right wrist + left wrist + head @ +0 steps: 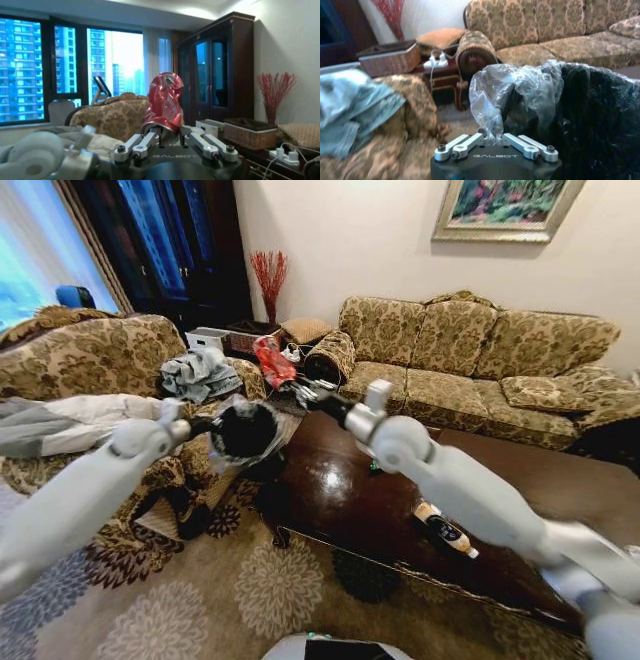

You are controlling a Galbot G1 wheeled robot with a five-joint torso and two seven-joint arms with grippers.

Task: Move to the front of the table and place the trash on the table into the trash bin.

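Note:
My left gripper [492, 139] is shut on the clear bag at the rim of the black trash bin [592, 120] and holds the bin [245, 430] up in the air at the left end of the dark table [335, 480]. My right gripper [170, 135] is shut on a crushed red can [164, 99]. In the head view that can [273, 362] hangs just above and behind the bin. An orange-and-blue labelled bottle [446, 531] lies on the table near its front edge. A small green item [374, 468] lies farther back, partly hidden by my right arm.
A patterned sofa [470, 355] runs behind the table. An armchair [85, 360] with piled clothes [200, 373] stands at the left. A wicker basket [390, 58] and a power strip [436, 62] sit on a side table in the corner. A floral rug [250, 590] covers the floor.

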